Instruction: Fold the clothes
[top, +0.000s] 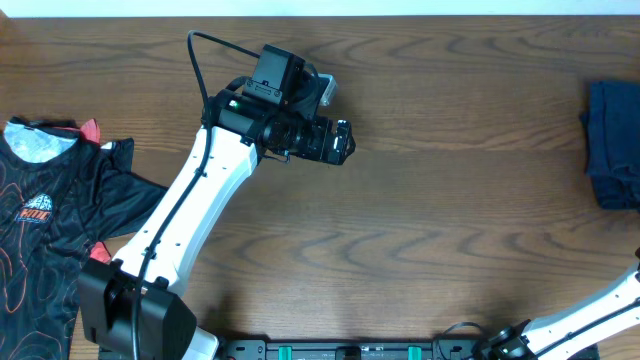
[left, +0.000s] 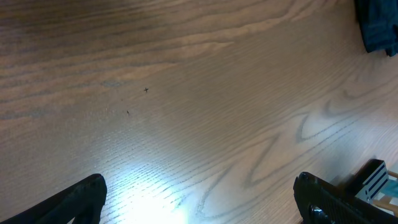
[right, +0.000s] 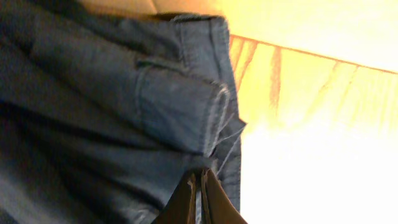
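Clothes (top: 612, 145) of dark navy lie in a compact, layered pile at the far right edge of the table (top: 450, 230), partly cut off in the overhead view. The right gripper (right: 200, 196) is at that pile: its wrist camera shows navy cloth filling the view ahead and to one side of the fingers, with a stitched hem and a turned-over flap just above the tips. The two fingers are pressed together, their tips right against the lower edge of the fabric. I cannot tell whether a bit of cloth is caught between them.

The left gripper (top: 345, 143) hangs over bare wood near the middle of the table, well apart from any garment. Its fingers (left: 68, 202) stand wide apart with nothing between them, and the navy pile shows only as a dark corner far ahead and off to its right.

Behind the left gripper, down by that arm's base, a black printed shirt (top: 45, 230) with orange lines lies spread out and unfolded.

As I judge it, the navy pile is largely folded, though its top layers look rumpled and may want straightening. If the printed shirt counts too, its folding is not yet begun, so perhaps half the work is left.
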